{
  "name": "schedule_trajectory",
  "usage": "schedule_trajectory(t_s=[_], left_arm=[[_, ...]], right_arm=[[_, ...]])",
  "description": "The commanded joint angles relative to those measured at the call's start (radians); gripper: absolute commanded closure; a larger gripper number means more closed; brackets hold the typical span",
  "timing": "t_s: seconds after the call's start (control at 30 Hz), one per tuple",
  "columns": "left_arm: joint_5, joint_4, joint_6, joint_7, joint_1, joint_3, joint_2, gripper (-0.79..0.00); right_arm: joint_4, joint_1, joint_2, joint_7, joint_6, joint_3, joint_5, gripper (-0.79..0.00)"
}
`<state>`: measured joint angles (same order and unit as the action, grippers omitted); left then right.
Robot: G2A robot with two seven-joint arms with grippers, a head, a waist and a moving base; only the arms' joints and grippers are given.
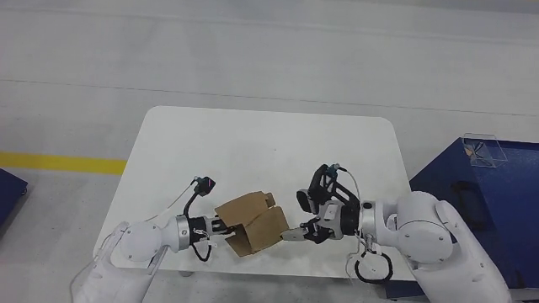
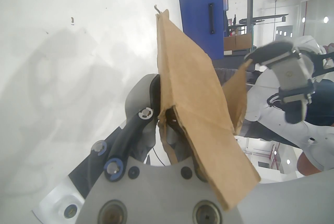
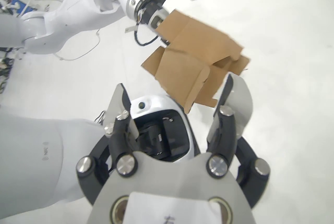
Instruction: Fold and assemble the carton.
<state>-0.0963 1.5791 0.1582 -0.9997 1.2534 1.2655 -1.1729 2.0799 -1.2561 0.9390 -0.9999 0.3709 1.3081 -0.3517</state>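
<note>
- Gripping one end of the brown carton [image 1: 253,221], the left pincer [image 1: 222,228] is seen clenched on the cardboard.
- The carton, partly folded and with its flaps loose, is held by the near edge of the white worktop [image 1: 253,143], between the two pincers.
- The right pincer [image 3: 175,84] is seen released, jaws spread wide, just beside the carton's other end; contact cannot be told.
</note>
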Motion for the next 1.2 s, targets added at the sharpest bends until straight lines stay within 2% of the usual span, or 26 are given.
schedule_trajectory(t_s=[0.0,0.03,0.2,0.27,0.3,0.37,0.43,0.57,0.6,0.8,0.93,1.17], left_arm=[[0.001,0.0,0.0,0.0,0.0,0.0,0.0,0.0],[0.001,0.0,0.0,0.0,0.0,0.0,0.0,0.0],[0.001,0.0,0.0,0.0,0.0,0.0,0.0,0.0],[0.189,-0.03,-0.068,-0.012,0.005,0.001,-0.008,0.0],[0.299,-0.058,-0.115,-0.074,-0.011,-0.004,-0.012,0.0],[0.477,-0.151,-0.193,-0.118,-0.061,0.004,-0.02,0.0],[0.62,-0.242,-0.276,-0.184,-0.102,-0.032,-0.032,0.0],[0.914,-0.44,-0.412,-0.308,-0.19,-0.095,-0.067,0.0],[0.941,-0.455,-0.423,-0.324,-0.198,-0.101,-0.07,0.0],[0.941,-0.455,-0.423,-0.324,-0.198,-0.101,-0.07,0.0],[1.025,-0.421,-0.485,-0.276,-0.181,-0.11,-0.078,0.0],[0.971,-0.364,-0.395,-0.296,-0.166,-0.155,-0.081,0.0]], right_arm=[[0.018,-0.059,-0.006,0.041,0.001,0.073,0.077,-0.785],[0.019,-0.076,-0.007,0.048,0.004,0.089,0.117,-0.785],[0.019,-0.076,-0.007,0.048,0.004,0.089,0.117,-0.785],[0.017,-0.082,-0.007,0.05,-0.009,0.085,0.095,-0.785],[0.02,-0.082,-0.008,0.06,-0.027,0.087,0.043,-0.785],[0.015,-0.09,-0.008,0.1,-0.058,0.092,-0.042,-0.785],[0.006,-0.1,-0.009,0.133,-0.08,0.106,-0.091,-0.785],[-0.017,-0.125,-0.011,0.165,-0.09,0.144,-0.084,-0.785],[-0.017,-0.125,-0.011,0.165,-0.09,0.144,-0.084,-0.785],[-0.019,-0.126,-0.011,0.174,-0.097,0.146,-0.095,-0.785],[-0.015,-0.129,-0.007,0.25,-0.175,0.139,-0.198,-0.785],[-0.015,-0.118,0.0,0.291,-0.234,0.089,-0.292,-0.785]])
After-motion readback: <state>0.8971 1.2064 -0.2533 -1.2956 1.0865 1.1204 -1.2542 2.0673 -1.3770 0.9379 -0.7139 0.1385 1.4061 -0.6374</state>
